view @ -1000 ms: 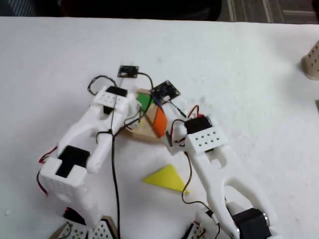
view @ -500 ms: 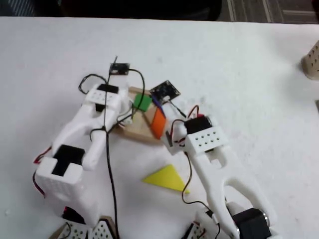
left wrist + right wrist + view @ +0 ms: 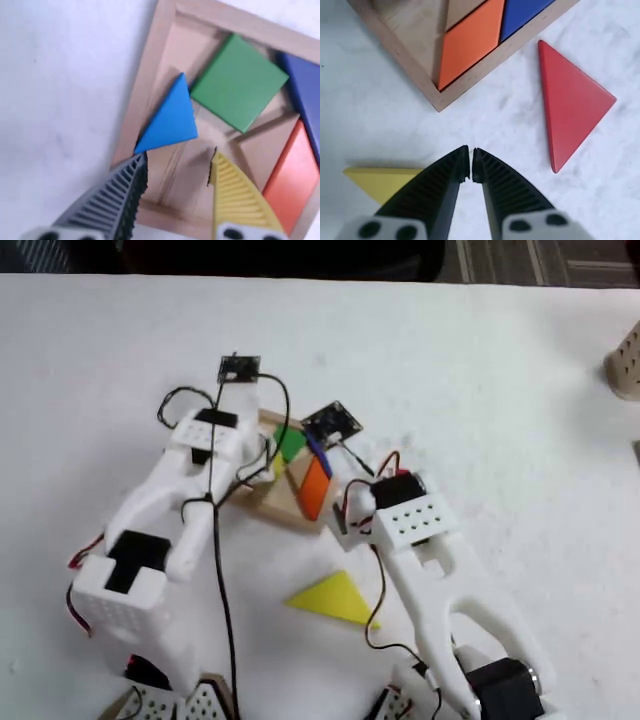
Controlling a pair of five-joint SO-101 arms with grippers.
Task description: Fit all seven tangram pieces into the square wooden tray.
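Over the white table (image 3: 480,370), the high view has the square wooden tray (image 3: 272,502) between the two wrists. The left arm (image 3: 165,515) leans over one side of the tray and the right arm (image 3: 430,540) ends just beside the opposite side. A green piece (image 3: 291,444) and an orange piece (image 3: 315,488) show inside the tray. A yellow triangle (image 3: 335,598) lies flat on the table outside it, near the right arm.

From the left wrist, the left gripper (image 3: 177,159) hangs over the tray's floor with its jaws spread apart and nothing between them. A light blue triangle (image 3: 170,122) lies in the tray along the inner wall. Its near corner sits right at the tip of the grey finger (image 3: 120,200); whether they touch cannot be told. Beyond it lie the green square, a dark blue piece (image 3: 306,95) and the orange piece, which sits off to the side of the yellow finger (image 3: 235,195).

From the right wrist, the right gripper (image 3: 470,162) is above bare table just off the tray's corner, its jaws drawn together on nothing. The yellow triangle pokes out from beside one finger, and a red triangle (image 3: 570,112) lies on the table beside the tray's rim, apart from the gripper.
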